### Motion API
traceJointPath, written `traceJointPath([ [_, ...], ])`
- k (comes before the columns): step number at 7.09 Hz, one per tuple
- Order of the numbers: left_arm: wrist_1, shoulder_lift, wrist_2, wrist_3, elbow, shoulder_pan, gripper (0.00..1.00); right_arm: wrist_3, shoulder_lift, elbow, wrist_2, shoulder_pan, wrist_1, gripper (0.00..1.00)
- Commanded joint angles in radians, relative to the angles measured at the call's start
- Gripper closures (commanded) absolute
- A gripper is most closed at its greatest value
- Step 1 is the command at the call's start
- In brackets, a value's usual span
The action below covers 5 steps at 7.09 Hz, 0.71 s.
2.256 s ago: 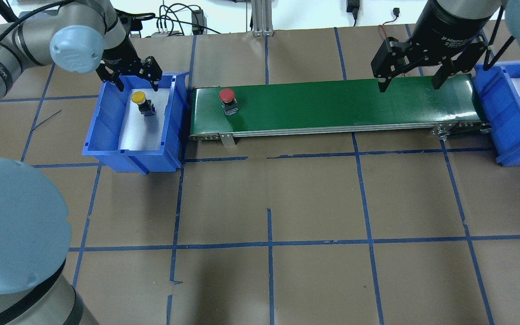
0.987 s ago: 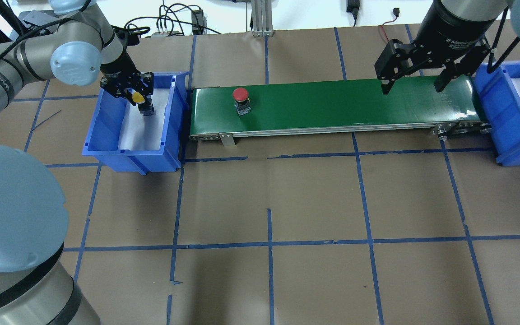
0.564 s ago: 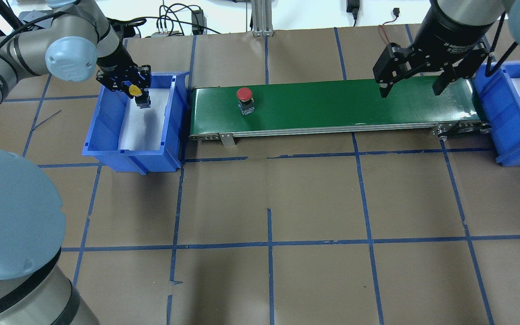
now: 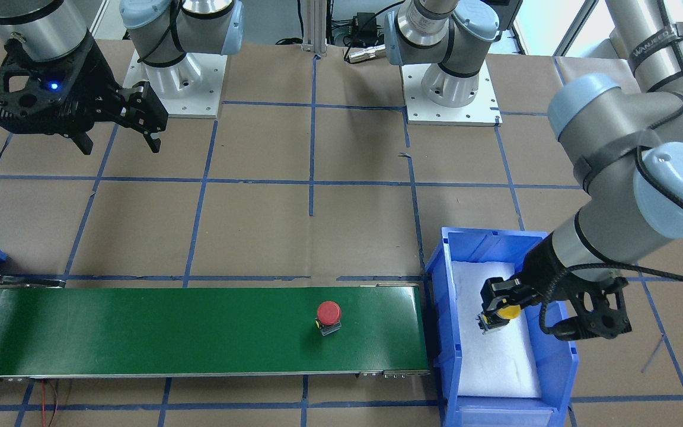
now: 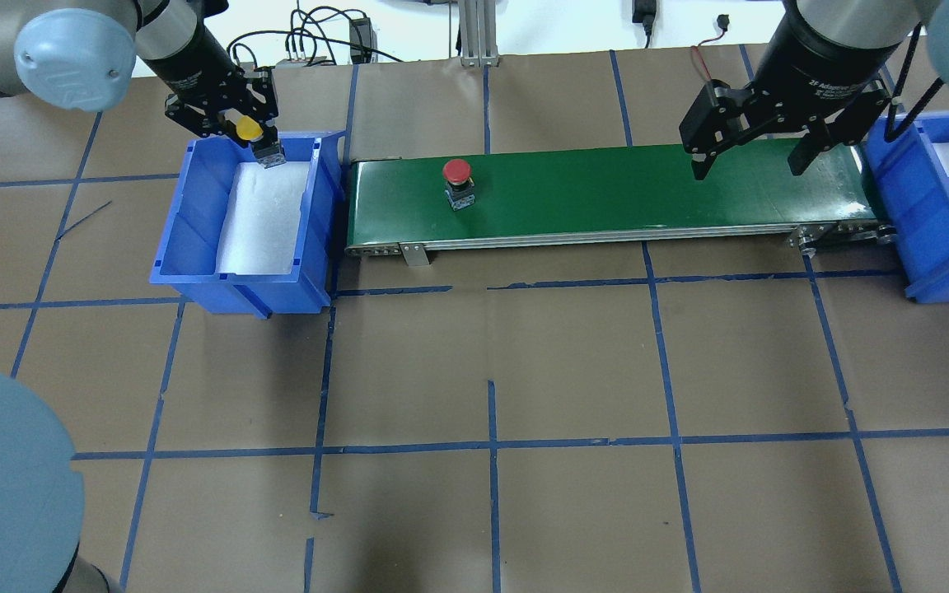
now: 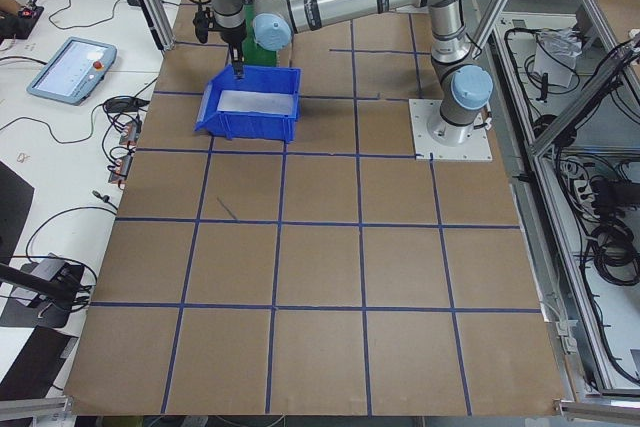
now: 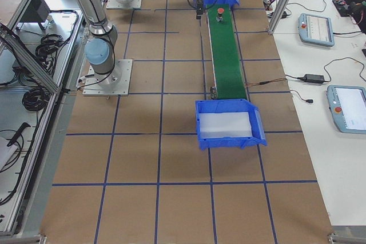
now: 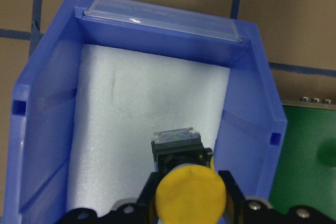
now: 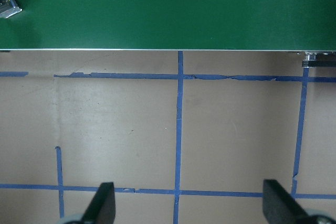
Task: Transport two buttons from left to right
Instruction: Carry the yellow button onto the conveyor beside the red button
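- Shows the left pincer [image 5: 250, 136] closed narrow on the yellow button [image 5: 249, 128], gripping it just under the cap, one finger on each side.
- Holds that yellow button upright, cap on top and black-and-silver body hanging below, above the white foam pad [image 5: 264, 222] of the left bin [image 5: 194, 198], not resting on it.
- From the left wrist camera, looks straight down past the round yellow cap onto the foam and the bin's blue walls, with a strip of green to the side.
- Shows the red button [image 5: 457, 170] standing upright on the green belt [image 5: 647, 193], red mushroom cap up, nearer the end that touches the left bin and well apart from both pincers.
- Shows the right pincer [image 5: 746, 165] spread wide and holding nothing, fingers pointing down, hovering over the bare table beside the belt.
- From the right wrist camera, catches the two dark fingertips far apart at the bottom edge, the belt across the top, and only a corner of the red button's body at the upper left.
- Rests both blue bins and the belt on a brown paper surface [image 5: 573, 362] marked with a grid of blue tape.
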Motion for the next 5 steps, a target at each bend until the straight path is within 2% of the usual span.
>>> traceJointPath([
  [1, -0.012, 0.023, -0.002, -0.17, -0.001, -0.13, 0.74, 0.0, 0.0, -0.001, 0.0, 0.001, 0.0, 0.0],
  [3, -0.007, -0.001, -0.004, -0.209, -0.015, -0.174, 0.75, 0.002, 0.0, -0.001, 0.0, 0.004, 0.0, 0.0],
  [5, 0.124, -0.086, 0.002, -0.226, -0.024, -0.2, 0.74, 0.002, 0.0, 0.0, 0.0, 0.002, 0.0, 0.0],
])
